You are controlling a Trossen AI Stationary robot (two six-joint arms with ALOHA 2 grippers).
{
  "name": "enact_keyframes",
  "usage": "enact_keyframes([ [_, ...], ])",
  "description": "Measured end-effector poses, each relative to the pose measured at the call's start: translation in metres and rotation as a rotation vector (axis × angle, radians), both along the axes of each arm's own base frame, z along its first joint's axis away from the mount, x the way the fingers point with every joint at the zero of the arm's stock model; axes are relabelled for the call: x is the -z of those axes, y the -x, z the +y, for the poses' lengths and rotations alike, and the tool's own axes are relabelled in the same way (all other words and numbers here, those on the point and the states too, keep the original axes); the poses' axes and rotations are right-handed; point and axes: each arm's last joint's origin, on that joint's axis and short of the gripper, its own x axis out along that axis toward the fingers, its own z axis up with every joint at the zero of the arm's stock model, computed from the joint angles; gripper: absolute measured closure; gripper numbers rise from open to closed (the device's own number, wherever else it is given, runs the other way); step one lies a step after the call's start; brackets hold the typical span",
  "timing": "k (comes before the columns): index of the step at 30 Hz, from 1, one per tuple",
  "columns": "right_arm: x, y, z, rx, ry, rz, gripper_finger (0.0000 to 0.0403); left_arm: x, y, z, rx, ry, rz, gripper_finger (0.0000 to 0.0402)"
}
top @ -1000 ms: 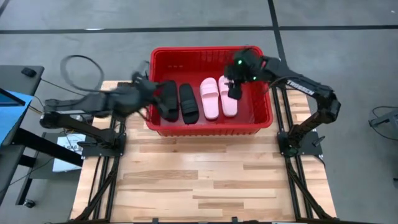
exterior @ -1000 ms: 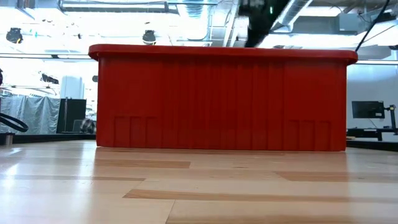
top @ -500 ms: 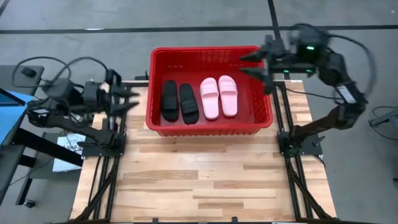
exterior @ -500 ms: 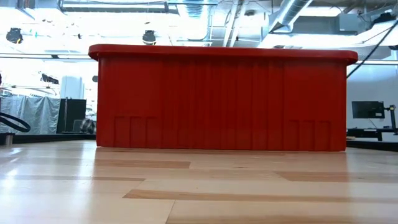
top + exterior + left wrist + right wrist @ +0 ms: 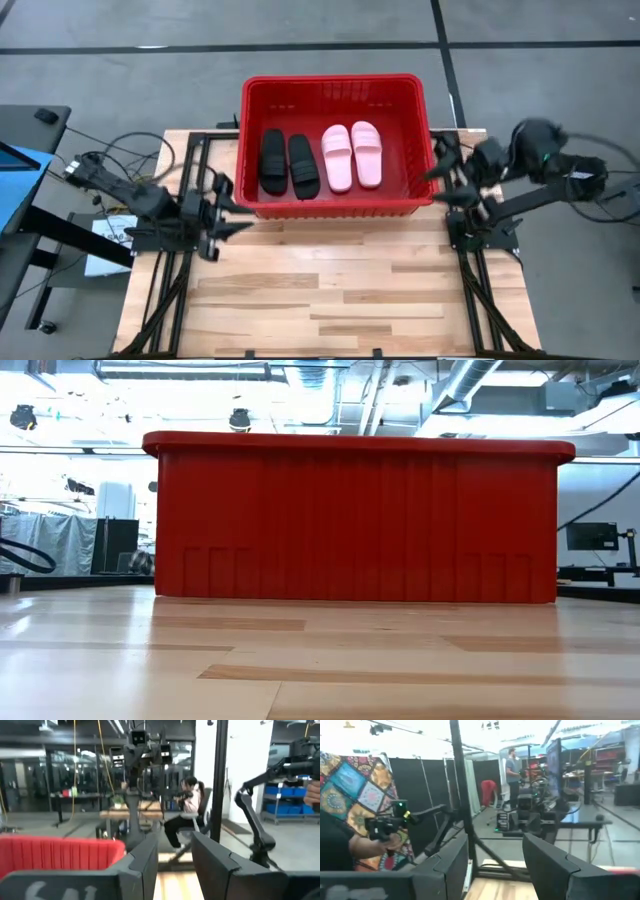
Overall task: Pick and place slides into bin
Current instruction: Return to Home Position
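Two black slides (image 5: 273,160) and two pink slides (image 5: 367,153) lie side by side, straps up, inside the red bin (image 5: 335,81) at the far side of the wooden table (image 5: 350,290), the black pair toward the left arm and the pink pair toward the right. With all four in, the placing looks done, and the step in hand is judged to be the arms' return to rest. The left gripper (image 5: 228,207) is raised off the bin's near left corner, and the right gripper (image 5: 440,178) is just off its right wall. Both carry nothing, and each wrist view shows its fingers spread with a clear gap between them. Whether the arms are fully parked is hard to tell from above. If not, the next move calls only for settling at home, clear of the rim.
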Motion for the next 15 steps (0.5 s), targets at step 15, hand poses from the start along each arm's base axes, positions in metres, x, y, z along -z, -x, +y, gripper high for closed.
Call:
enact_keyframes([
  [15,0.142,0.007,0.065,0.035,-0.027,0.042,0.0223,0.062,-0.017,-0.050,-0.058,-0.046,0.213,0.0294],
])
